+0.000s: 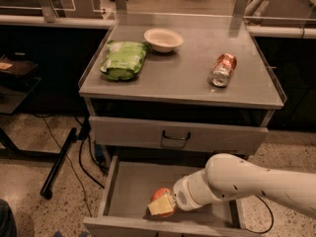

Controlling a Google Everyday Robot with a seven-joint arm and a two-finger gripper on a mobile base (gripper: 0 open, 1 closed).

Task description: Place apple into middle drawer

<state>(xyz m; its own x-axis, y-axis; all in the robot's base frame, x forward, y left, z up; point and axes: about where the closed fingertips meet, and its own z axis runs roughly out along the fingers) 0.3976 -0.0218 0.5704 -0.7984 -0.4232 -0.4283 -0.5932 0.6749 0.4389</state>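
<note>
Gripper (161, 207) clamps the smooth, round red-orange apple (160, 194) low inside the shallow, flat-floored grey metal middle drawer (129, 191).

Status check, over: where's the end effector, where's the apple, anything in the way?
End effector low inside middle drawer, against the apple. Apple within the walls, near the front. No obstruction visible.

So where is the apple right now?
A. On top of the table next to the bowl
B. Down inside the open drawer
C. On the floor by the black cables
B: the apple is low inside the open drawer, near its front edge, with the robot's gripper right up against it.
</note>
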